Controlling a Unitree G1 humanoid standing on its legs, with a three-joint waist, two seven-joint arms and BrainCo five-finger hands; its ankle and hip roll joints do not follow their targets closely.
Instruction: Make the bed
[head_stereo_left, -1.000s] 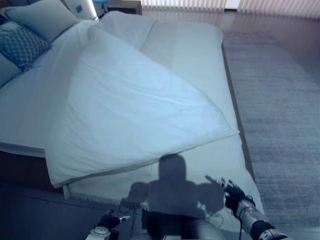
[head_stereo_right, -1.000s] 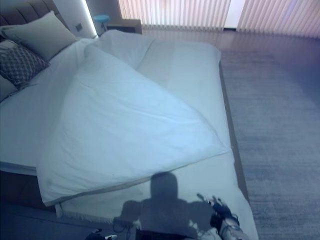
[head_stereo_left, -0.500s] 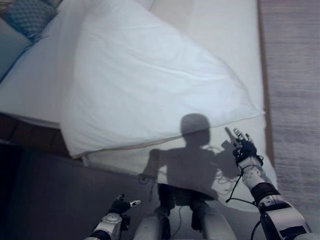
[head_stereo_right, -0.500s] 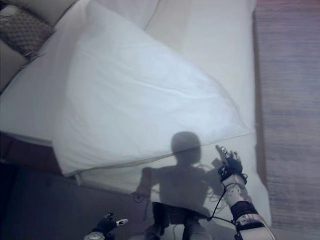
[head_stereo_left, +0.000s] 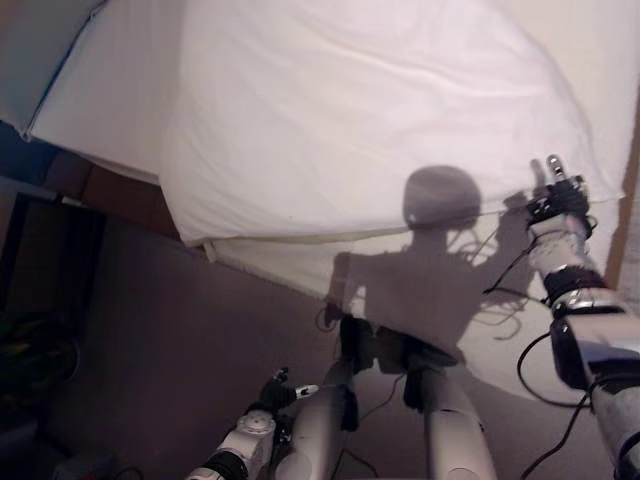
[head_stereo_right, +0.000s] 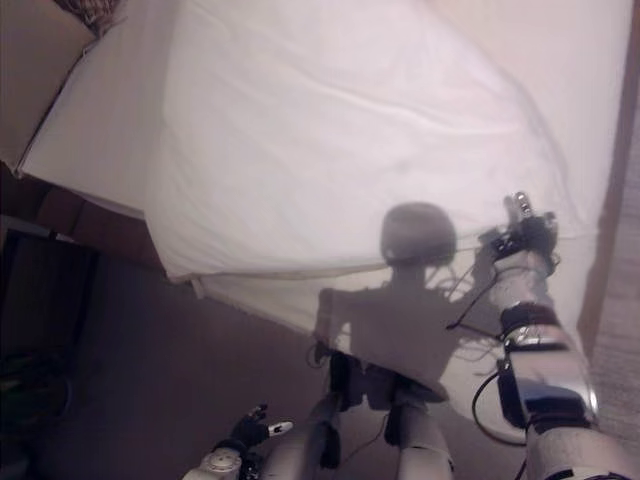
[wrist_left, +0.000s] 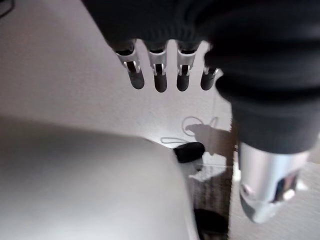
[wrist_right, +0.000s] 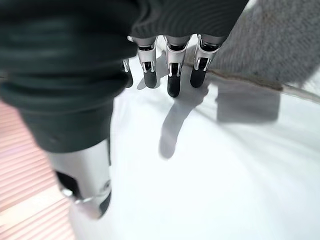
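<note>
A white duvet (head_stereo_left: 370, 110) lies folded back diagonally across the bed, with its lower edge running towards a corner at the right. Below that edge the pale bed sheet (head_stereo_left: 500, 330) is bare. My right hand (head_stereo_left: 555, 198) reaches out over the sheet, right at the duvet's edge near that corner. Its fingers (wrist_right: 170, 75) are straight and hold nothing, just above the white cloth. My left hand (head_stereo_left: 272, 394) hangs low beside my left thigh in front of the bed, and its fingers (wrist_left: 160, 75) are straight and empty too.
The bed's dark frame (head_stereo_left: 110, 190) shows at the left, with dark floor (head_stereo_left: 150, 330) in front of it. A grey carpet (wrist_right: 280, 45) lies along the bed's right side. A patterned pillow (head_stereo_right: 95, 12) sits at the head end, far left.
The camera has tipped down and closer to the bed. My right hand has reached forward from the foot of the bed up to the duvet's lower edge. My left hand stays low.
</note>
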